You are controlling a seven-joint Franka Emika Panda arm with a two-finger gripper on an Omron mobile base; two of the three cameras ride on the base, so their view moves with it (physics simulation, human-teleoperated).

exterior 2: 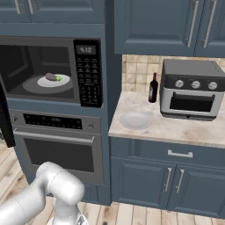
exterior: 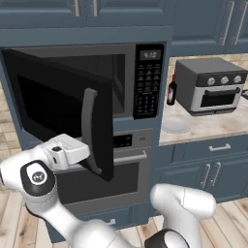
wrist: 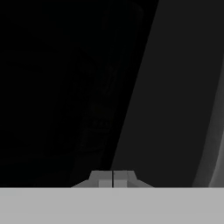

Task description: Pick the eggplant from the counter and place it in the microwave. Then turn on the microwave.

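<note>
Left base view: we see microwave (exterior: 121, 82) door half open, hiding inside; gripper (exterior: 90, 156) at door handle (exterior: 90, 130), fingers hidden. Right base view: eggplant (exterior 2: 52, 77) on turntable (exterior 2: 53, 81) inside. Hand view: jaws pressed together, dark door ahead, details unclear.

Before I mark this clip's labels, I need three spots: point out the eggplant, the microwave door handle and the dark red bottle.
eggplant (exterior 2: 52, 77), right base view, on its purple body.
microwave door handle (exterior: 88, 127), left base view, on the middle of the grey bar.
dark red bottle (exterior 2: 153, 90), right base view, on its body.
</note>
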